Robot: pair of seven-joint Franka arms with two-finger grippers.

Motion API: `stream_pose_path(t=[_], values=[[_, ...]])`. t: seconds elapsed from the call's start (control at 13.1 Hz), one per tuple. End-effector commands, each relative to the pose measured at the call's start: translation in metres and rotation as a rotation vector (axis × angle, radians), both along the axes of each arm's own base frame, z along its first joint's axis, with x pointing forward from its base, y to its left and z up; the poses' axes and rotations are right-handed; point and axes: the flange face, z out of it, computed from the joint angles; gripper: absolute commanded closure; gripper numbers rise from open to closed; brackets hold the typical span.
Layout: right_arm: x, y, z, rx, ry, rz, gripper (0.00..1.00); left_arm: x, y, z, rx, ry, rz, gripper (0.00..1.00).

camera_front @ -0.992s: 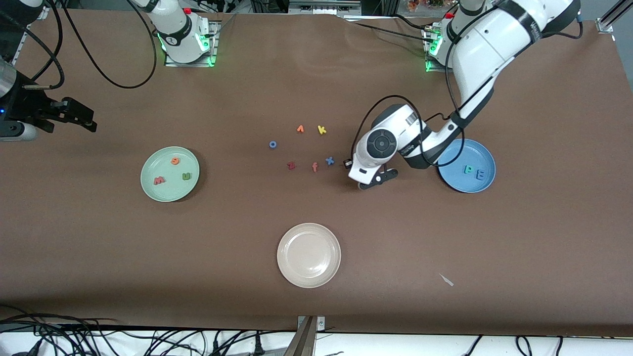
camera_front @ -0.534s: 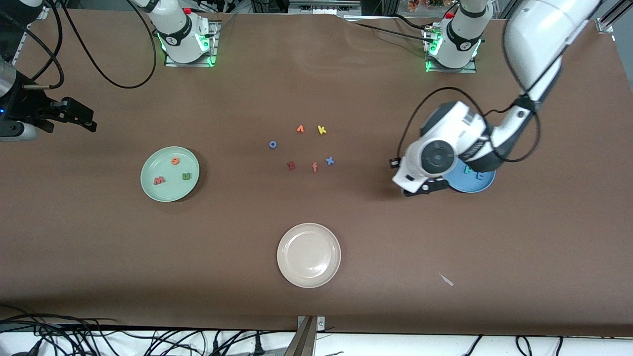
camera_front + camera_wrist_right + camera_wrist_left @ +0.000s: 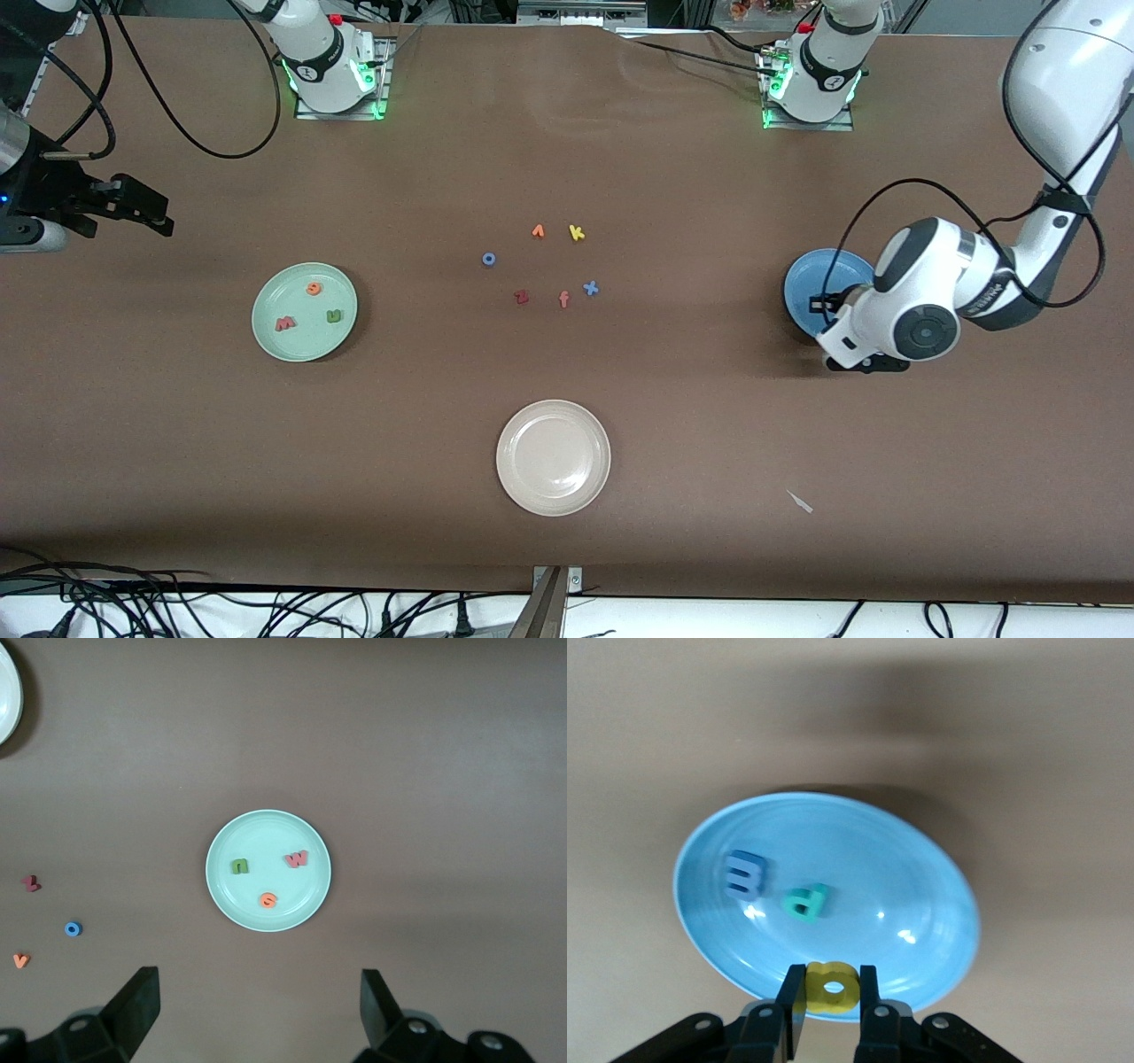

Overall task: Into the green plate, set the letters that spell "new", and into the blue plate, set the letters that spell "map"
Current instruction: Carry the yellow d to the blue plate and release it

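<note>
over the blue plate (image 3: 939,904), left pincer (image 3: 826,1010) hides half the yellow a (image 3: 830,985).

Brown table (image 3: 567,549) cover fills the view, black cables (image 3: 177,611) bunched along the white edge nearest the camera.
</note>
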Motion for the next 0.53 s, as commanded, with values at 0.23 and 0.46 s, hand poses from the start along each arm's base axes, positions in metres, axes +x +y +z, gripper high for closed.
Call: stream_pose_path(t=[0.23, 0.46], values=[[-0.003, 0.001, 0.008, 0.002, 0.002, 0.005, 0.00, -0.002, 0.016, -0.015, -0.001, 0.015, -0.014, 0.00], [-0.003, 0.005, 0.008, 0.001, 0.002, 0.011, 0.00, 0.023, 0.007, 0.037, -0.014, -0.080, -0.011, 0.00]])
